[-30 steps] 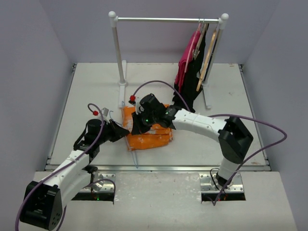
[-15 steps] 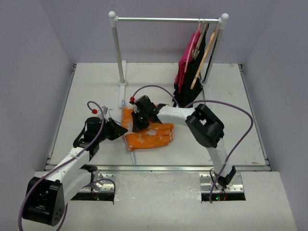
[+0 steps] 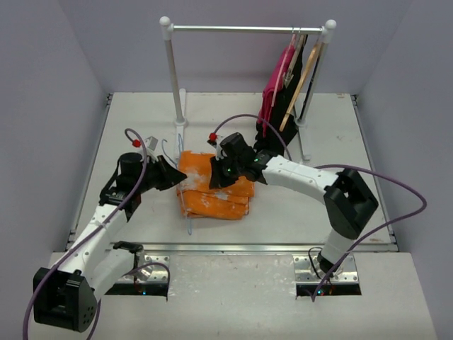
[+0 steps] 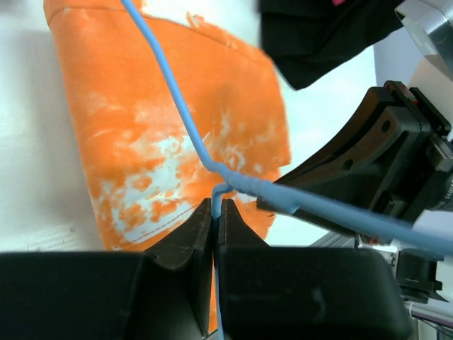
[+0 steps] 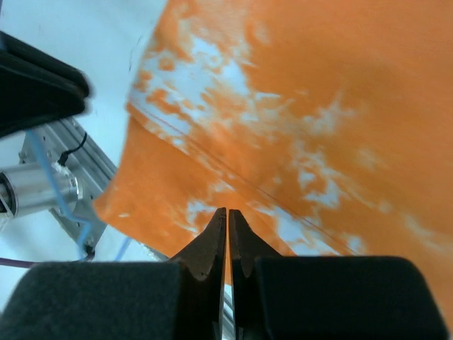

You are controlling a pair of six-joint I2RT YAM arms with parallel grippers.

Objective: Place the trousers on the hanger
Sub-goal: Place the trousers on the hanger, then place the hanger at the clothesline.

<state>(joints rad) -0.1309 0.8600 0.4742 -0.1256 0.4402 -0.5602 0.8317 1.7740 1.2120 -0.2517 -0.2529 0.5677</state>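
Note:
The orange trousers with white blotches lie folded on the table, mid-centre. The pale blue wire hanger lies across their left edge. My left gripper is at the trousers' left side, shut on the hanger's wire near its twisted neck, fingertips just over the cloth. My right gripper is above the trousers' top, jaws shut with nothing between them; it also shows in the right wrist view.
A clothes rail stands at the back on two posts. At its right end hang a pink garment, a black garment and a tan wooden hanger. The black garment hangs just behind my right arm.
My right gripper has moved right and back, but the trousers have not shifted right with it. My left gripper has moved back with the hanger wire in it.

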